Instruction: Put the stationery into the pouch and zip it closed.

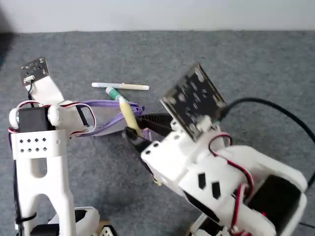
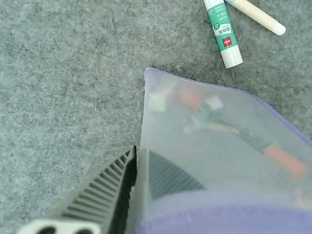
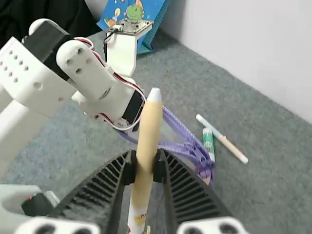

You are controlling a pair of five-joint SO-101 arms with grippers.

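So the left claw (image 2: 140,155) is clamped shut on one side wall of the pouch (image 2: 219,146), one finger outside and the other showing dark through the see-through plastic. That props the pouch up off the grey carpet (image 1: 221,64), with its purple-trimmed rim facing the other arm. There are some blurry orange and green shapes inside the wall, but I can't tell what they are.

The right claw (image 3: 145,166) is closed down to the width of a cream-colored marker (image 3: 146,141), which it grips around the lower part of the barrel. The marker is tilted, with its pale tip pointing out past the fingertips. From the high view the marker's far end sits over the pouch's purple rim, right by the opening.

Two things are lying loose on the carpet just beyond the pouch: a green-and-white glue stick (image 1: 114,92) and a thin white pen (image 1: 120,86). They're just beside each other, and the glue stick is the closer one to the pouch.
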